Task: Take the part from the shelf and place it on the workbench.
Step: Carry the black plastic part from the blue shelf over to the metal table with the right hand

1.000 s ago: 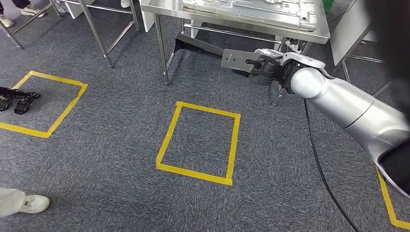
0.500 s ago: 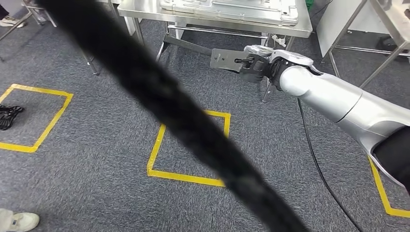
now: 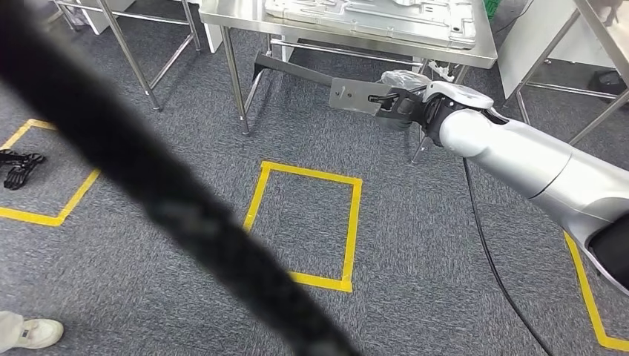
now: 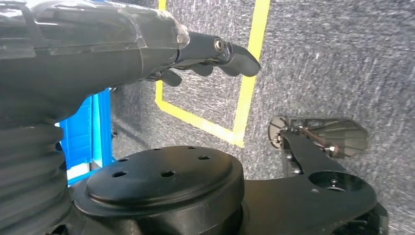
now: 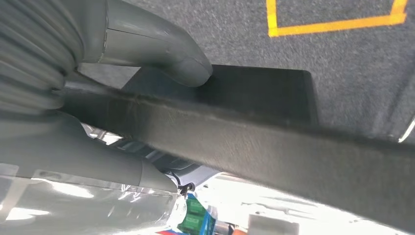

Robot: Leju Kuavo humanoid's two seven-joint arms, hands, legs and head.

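The part is a long dark bar (image 3: 297,71) ending in a grey drilled plate (image 3: 354,96). My right hand (image 3: 404,105) grips it at the plate end and holds it level, just below the front edge of the steel workbench (image 3: 356,38). The bar's far end reaches under the bench. In the right wrist view my thumb (image 5: 166,54) presses on the dark part (image 5: 254,147). My left hand (image 4: 215,51) hangs beside my body above the carpet, fingers loosely bent around nothing.
A pressed metal panel (image 3: 371,15) lies on the workbench. A blurred black band (image 3: 170,208) crosses the head view close to the camera. Yellow tape squares (image 3: 305,222) mark the carpet. A person's shoe (image 3: 33,332) is at the lower left, and a cable (image 3: 489,259) trails under my right arm.
The camera has shifted, so the bench and floor marks sit differently. The black band has slid toward the left. My right hand keeps hold of the part.
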